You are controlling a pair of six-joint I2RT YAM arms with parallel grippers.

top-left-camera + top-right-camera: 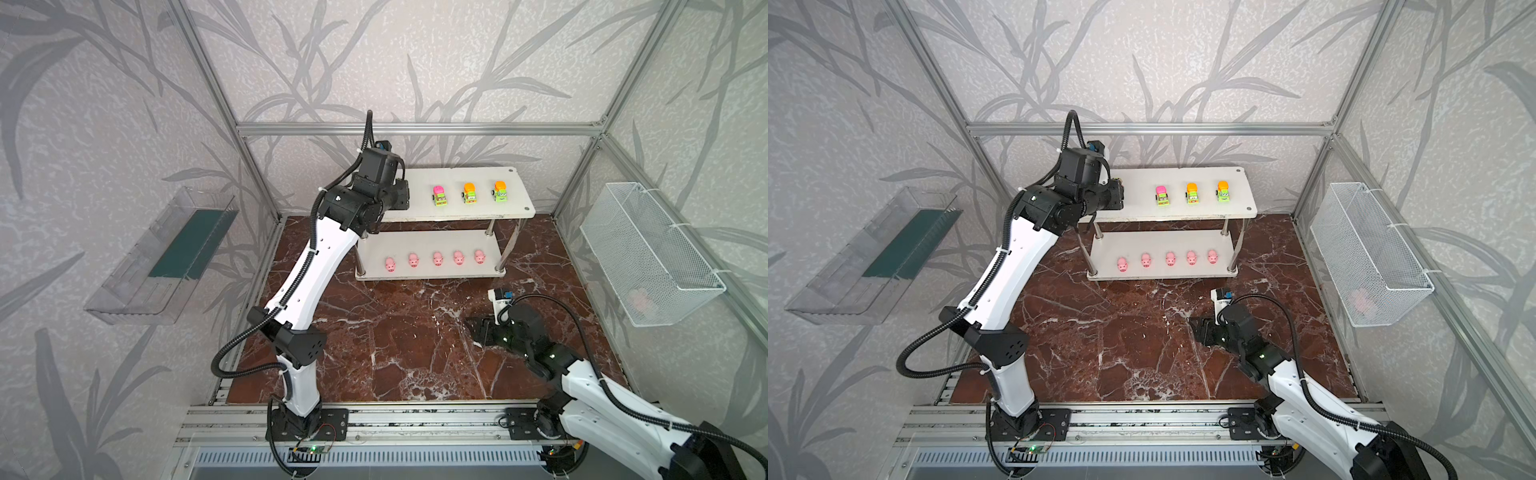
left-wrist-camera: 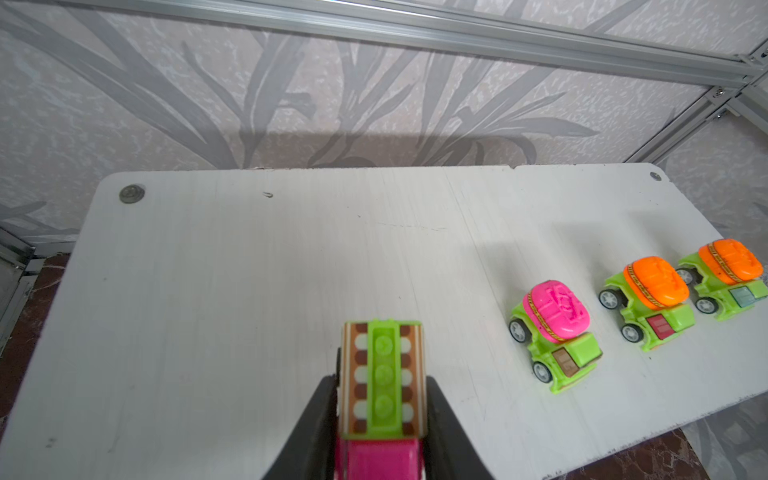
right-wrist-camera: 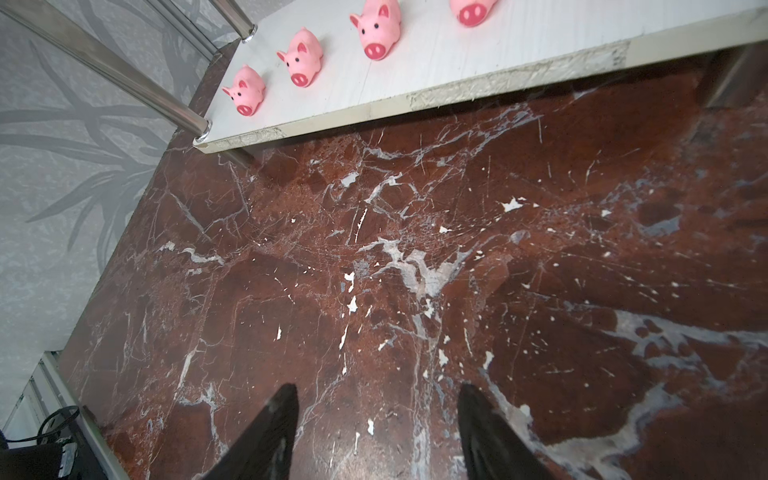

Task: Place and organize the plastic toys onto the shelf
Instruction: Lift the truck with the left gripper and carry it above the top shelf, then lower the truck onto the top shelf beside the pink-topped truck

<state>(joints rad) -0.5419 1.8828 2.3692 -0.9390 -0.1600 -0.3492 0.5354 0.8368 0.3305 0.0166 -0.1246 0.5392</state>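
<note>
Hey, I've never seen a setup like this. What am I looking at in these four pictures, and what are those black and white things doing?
Those are two robot arms working over a marble table. Two pictures look down on the whole scene from overhead; the other two come from a camera on each arm's wrist. At the back stands a white two-tier shelf: three toy cars sit on its top board, and five pink pigs line the lower one. The left fingers are shut on a fourth toy car, pink with a green roof, held over the top board. The right fingers are open and empty above the marble. A clear tray and a wire basket hang on the side walls.
</note>
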